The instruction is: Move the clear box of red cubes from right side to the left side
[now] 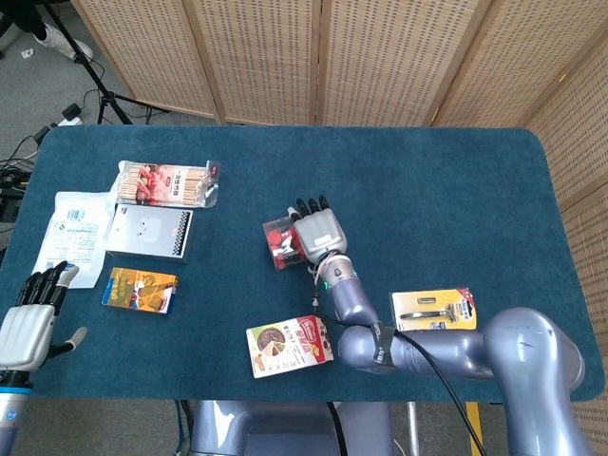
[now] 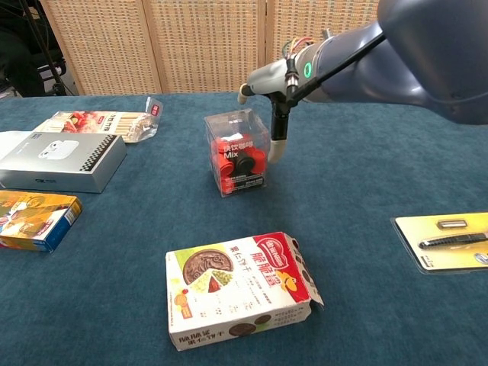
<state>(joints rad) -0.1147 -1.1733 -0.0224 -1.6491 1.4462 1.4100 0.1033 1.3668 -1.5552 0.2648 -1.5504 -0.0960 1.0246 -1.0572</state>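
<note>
— Where the blue table (image 1: 456, 190) runs through its middle, what stands there?

— The clear box of red cubes (image 2: 237, 152), upright on the cloth. Its label reads "Mix"; the smaller print is too fine to read.

— Is the right hand (image 2: 268, 103) holding it?

— No. From the chest view the fingers are spread, one finger (image 2: 277, 142) hanging just beside the box's right wall. Whether it touches the wall, I cannot tell. From the head view the hand's back hides part of the box.

— And the left hand (image 1: 28, 321)?

— At the table's near left corner, fingers apart, holding nothing, its arm cut off by the frame edge.

— What else lies about?

— A biscuit carton (image 2: 240, 287) toward the front, a razor card (image 2: 446, 240) at right clipped by the frame, a white earbuds box (image 2: 57, 161), a snack packet (image 2: 99, 123) and a small orange box (image 2: 34, 218) at left.
</note>
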